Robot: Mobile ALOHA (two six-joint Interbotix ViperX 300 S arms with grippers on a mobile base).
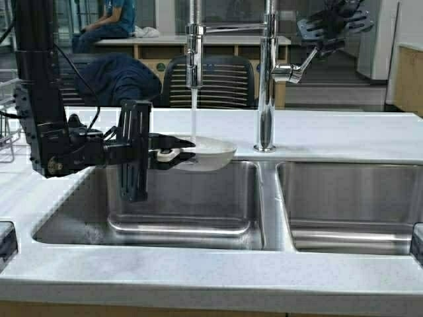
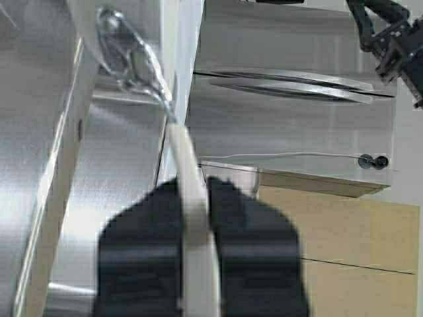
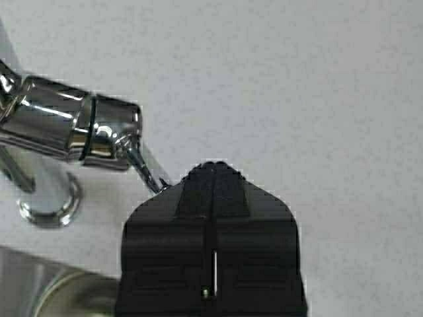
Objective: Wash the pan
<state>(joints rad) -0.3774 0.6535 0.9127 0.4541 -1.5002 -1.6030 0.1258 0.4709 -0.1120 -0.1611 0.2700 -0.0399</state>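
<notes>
The cream-white pan (image 1: 210, 152) hangs level over the back of the left sink basin (image 1: 185, 211). Water (image 1: 193, 115) runs from the spray head (image 1: 193, 63) into it. My left gripper (image 1: 173, 152) is shut on the pan's pale handle (image 2: 192, 198), which sits squeezed between both black fingers. My right gripper (image 1: 334, 23) is raised at the top right, shut with nothing between its fingers. In the right wrist view the thin faucet lever (image 3: 144, 170) touches the outer side of one of its fingertips (image 3: 213, 168).
The chrome faucet column (image 1: 266, 86) stands on the white counter between the basins. The right basin (image 1: 350, 205) lies beside it. A wire rack (image 1: 6, 129) is at the far left. Chairs (image 1: 211, 82), a dark jacket (image 1: 119, 79) and a seated person (image 1: 109, 23) are beyond the counter.
</notes>
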